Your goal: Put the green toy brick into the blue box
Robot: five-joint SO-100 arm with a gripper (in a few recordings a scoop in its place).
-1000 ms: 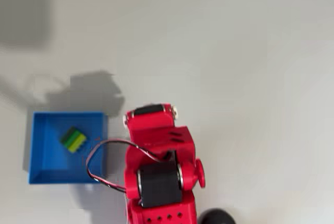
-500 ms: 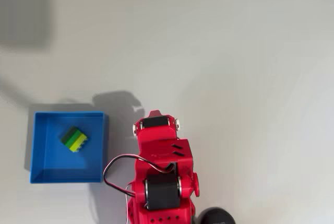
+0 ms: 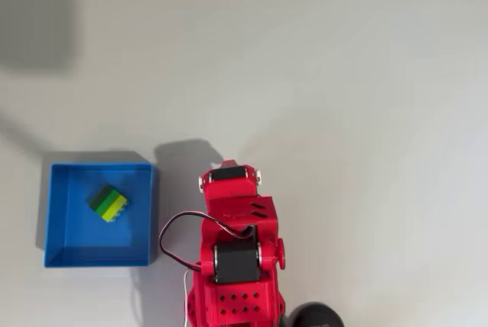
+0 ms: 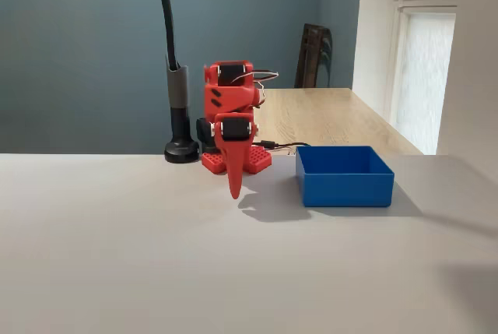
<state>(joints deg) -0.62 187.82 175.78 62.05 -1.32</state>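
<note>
Brick lay tilted on the floor of the blue box, a little above centre in the overhead view, touching no wall. Right of the box, close beside it but apart, the red arm stood folded over its base. Gripper hung point-down just above the table, fingers drawn together, holding nothing.

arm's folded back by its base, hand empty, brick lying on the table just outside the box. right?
Not quite. The brick lies inside the box, not on the table beside it; the overhead view shows it on the box floor. The rest holds: the arm is folded by its base, and the hand holds nothing.
</note>
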